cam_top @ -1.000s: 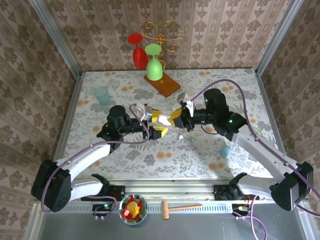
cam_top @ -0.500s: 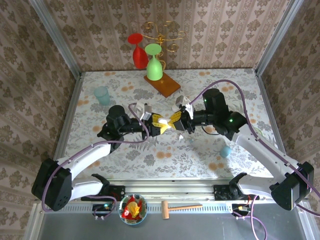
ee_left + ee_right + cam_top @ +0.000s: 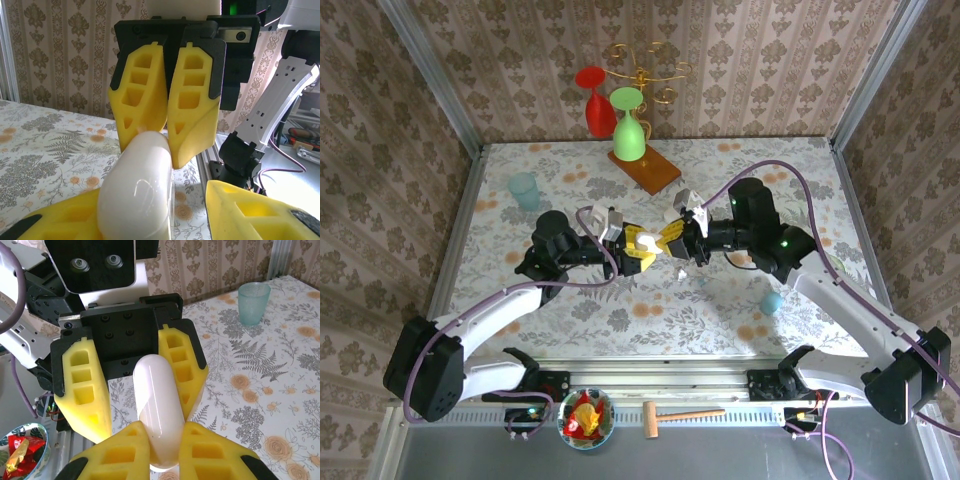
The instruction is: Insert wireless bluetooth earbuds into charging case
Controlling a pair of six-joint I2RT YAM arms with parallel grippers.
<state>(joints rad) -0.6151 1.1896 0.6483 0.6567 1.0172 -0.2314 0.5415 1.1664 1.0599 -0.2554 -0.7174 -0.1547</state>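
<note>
A white, pill-shaped charging case (image 3: pixel 157 410) hangs in the air above the middle of the table (image 3: pixel 620 310). My right gripper (image 3: pixel 162 440) is shut on one end of it. The left gripper (image 3: pixel 165 200) faces it from the left and stands open around the other end. The case (image 3: pixel 137 190) leans on one left finger (image 3: pixel 65 220), and a gap shows to the other finger (image 3: pixel 255 210). In the top view both grippers meet tip to tip: left gripper (image 3: pixel 640 253), right gripper (image 3: pixel 667 243), case (image 3: pixel 654 250) between them. The earbuds are hidden from me.
A teal cup (image 3: pixel 523 189) stands at the back left. Red (image 3: pixel 598 105) and green (image 3: pixel 628 135) goblets hang upside down at the back, from a gold stand (image 3: pixel 645 62) with a wooden base. A small teal object (image 3: pixel 771 302) lies right. A sweets bowl (image 3: pixel 585 417) and hammer (image 3: pixel 680 414) lie off the front edge.
The two grippers have drawn together over the table's middle. The left jaws, wide a second ago, have narrowed around the case that the right gripper holds.
</note>
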